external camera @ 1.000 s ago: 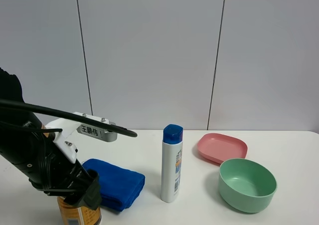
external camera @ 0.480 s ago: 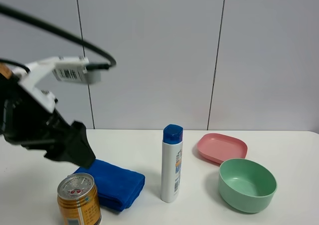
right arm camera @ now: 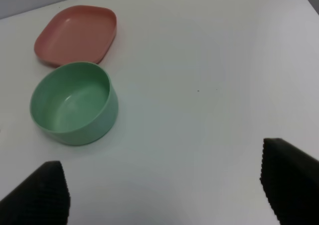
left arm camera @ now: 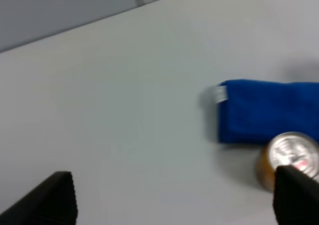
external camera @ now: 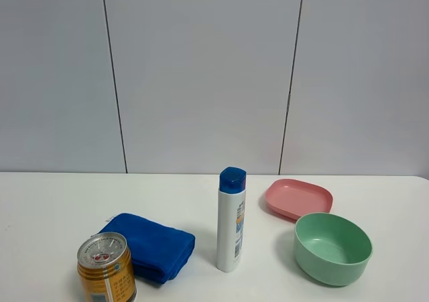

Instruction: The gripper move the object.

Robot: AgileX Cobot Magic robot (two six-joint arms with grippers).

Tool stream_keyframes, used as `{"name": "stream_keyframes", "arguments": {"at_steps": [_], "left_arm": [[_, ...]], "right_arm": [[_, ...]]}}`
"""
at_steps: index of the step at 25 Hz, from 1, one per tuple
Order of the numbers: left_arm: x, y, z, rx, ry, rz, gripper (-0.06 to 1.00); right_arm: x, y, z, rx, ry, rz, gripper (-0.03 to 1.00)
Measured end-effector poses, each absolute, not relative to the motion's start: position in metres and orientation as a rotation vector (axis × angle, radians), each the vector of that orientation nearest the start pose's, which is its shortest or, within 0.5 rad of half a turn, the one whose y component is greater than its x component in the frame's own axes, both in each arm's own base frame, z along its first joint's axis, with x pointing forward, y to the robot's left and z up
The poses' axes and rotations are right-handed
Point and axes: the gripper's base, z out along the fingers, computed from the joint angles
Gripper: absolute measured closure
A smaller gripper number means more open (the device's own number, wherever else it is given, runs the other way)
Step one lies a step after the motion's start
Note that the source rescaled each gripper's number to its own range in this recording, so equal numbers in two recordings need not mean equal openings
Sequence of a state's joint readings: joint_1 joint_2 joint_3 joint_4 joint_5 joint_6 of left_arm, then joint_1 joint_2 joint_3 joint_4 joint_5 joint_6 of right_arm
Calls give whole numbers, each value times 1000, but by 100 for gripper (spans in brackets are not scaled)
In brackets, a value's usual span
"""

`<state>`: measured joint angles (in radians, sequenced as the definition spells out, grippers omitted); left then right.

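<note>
Gone from the high view since half a second ago, the left gripper (left arm camera: pixel 172 197) is hanging wide open and empty, leaving the golden can (external camera: pixel 106 268) standing released by the table's (external camera: pixel 53 208) front-left edge, touching the blue cloth (external camera: pixel 155 244).

can (external camera: pixel 106 271) base cut off — left wrist view blurred

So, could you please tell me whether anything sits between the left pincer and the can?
Nothing visible does. The left pincer is open above bare table, and the can stands clear beside the blue cloth, one fingertip overlapping it in view.
</note>
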<state>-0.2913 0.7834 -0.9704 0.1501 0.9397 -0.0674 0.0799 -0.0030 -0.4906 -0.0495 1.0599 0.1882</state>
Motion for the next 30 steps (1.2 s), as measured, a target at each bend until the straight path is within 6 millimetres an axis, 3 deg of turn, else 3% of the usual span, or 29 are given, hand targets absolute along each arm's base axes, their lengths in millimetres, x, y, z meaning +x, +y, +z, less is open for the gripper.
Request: {"name": "stream_keyframes", "arguments": {"at_steps": [4, 8, 13, 15, 20, 25, 30], "left_arm": [[79, 1, 394, 119, 2167, 87, 41], [31, 12, 397, -32, 2071, 152, 40], [-9, 10, 371, -129, 2000, 179, 40], [-19, 9, 356, -141, 2006, 178, 34], [-29, 7, 317, -142, 2015, 173, 0], [-18, 7, 286, -134, 2076, 159, -6], [-8, 6, 283, -103, 2014, 148, -6]], "right_arm": [[-4, -4, 275, 113, 2047, 108, -3], [-4, -4, 275, 113, 2047, 108, -3], [-4, -4, 275, 113, 2047, 108, -3], [-4, -4, 275, 113, 2047, 108, -3], [-4, -4, 275, 113, 2047, 108, -3], [-4, -4, 275, 113, 2047, 108, -3], [-4, -4, 275, 113, 2047, 108, -3]]}}
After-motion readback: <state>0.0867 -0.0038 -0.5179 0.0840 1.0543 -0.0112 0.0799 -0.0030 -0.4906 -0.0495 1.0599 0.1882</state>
